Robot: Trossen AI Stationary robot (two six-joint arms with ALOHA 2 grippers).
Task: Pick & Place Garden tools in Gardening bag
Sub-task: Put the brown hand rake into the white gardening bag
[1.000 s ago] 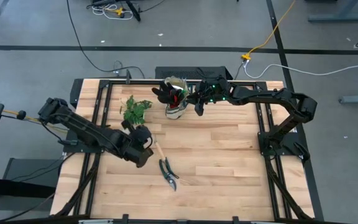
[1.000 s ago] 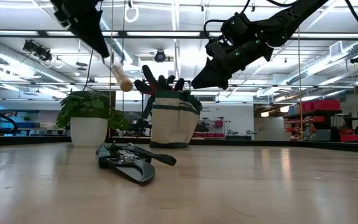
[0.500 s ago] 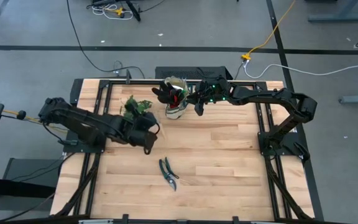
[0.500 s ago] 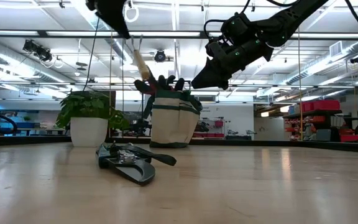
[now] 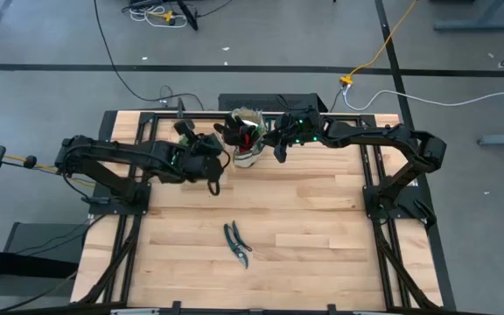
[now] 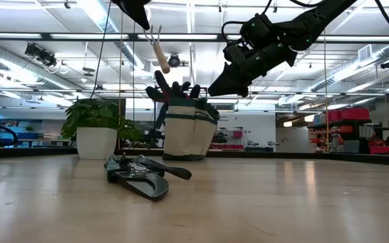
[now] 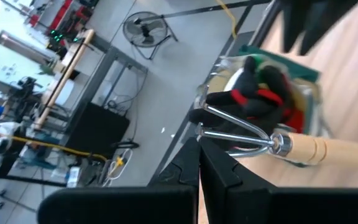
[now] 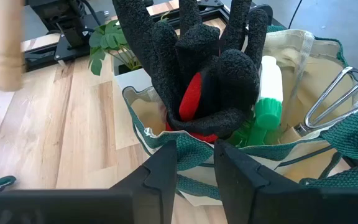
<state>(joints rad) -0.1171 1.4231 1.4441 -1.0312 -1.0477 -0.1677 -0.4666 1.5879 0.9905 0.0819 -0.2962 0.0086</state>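
Left end effector [image 5: 206, 162] swung from lower left to upper centre, beside the gardening bag [image 5: 247, 140], clenched on the mini rake [image 6: 159, 52]. Rake looked light, stiff; grip near the tines. Right end effector [image 5: 280, 150] part-open at the bag, grasping nothing. Shears [image 5: 236, 244] lay on the surface.

Wooden slatted table [image 5: 304, 219] on black frame, light butcher-block top. Potted leafy plant [image 6: 94, 125] in white pot, far left part of table, left of centre in the low view; leaves [image 8: 114, 38] also in the right wrist view. Grey floor around, yellow cable [image 5: 383, 48] and black cables far side. Floor fan [image 7: 143, 29] in room beyond. Red shelving [image 6: 346, 128] far right in background.
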